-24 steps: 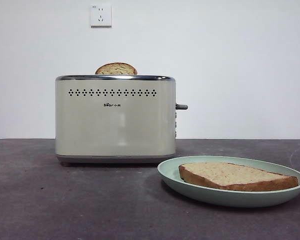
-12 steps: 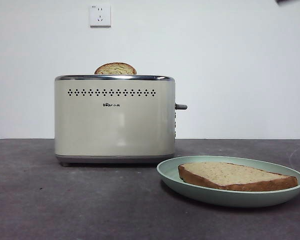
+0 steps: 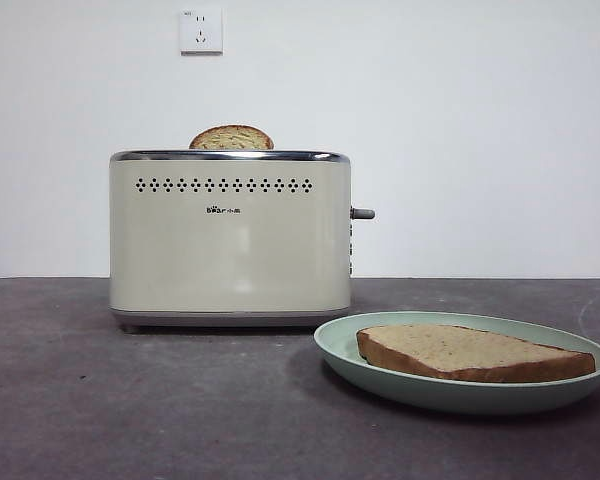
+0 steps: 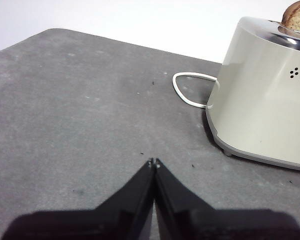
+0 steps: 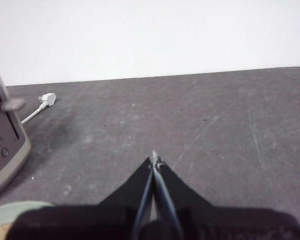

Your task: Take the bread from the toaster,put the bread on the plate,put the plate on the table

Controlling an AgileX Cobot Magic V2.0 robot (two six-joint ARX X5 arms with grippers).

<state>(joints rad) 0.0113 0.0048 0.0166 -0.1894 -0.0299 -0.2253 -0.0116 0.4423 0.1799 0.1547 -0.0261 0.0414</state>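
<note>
The large pale bread (image 3: 470,351) lies flat on the mint-green plate (image 3: 340,352), which rests on the dark grey table (image 3: 130,400) to the right front of the cream toaster (image 3: 230,240). A smaller dark dome-topped slice (image 3: 231,138) sticks out of the toaster's slot and also shows in the left wrist view (image 4: 297,15). My left gripper (image 4: 153,163) is shut and empty, above bare table beside the toaster (image 4: 265,95). My right gripper (image 5: 153,159) is shut and empty, above the table past the toaster's lever side (image 5: 5,135). The plate's rim (image 5: 15,209) shows at that picture's corner.
A white power cord (image 4: 187,90) loops on the table behind the toaster, and its plug (image 5: 47,99) lies by the lever side. A wall socket (image 3: 200,30) sits on the white wall behind. Neither arm shows in the front view.
A black arm tip that showed at the front view's top right corner half a second ago has gone out of view. The toaster, plate and bread stay put.
</note>
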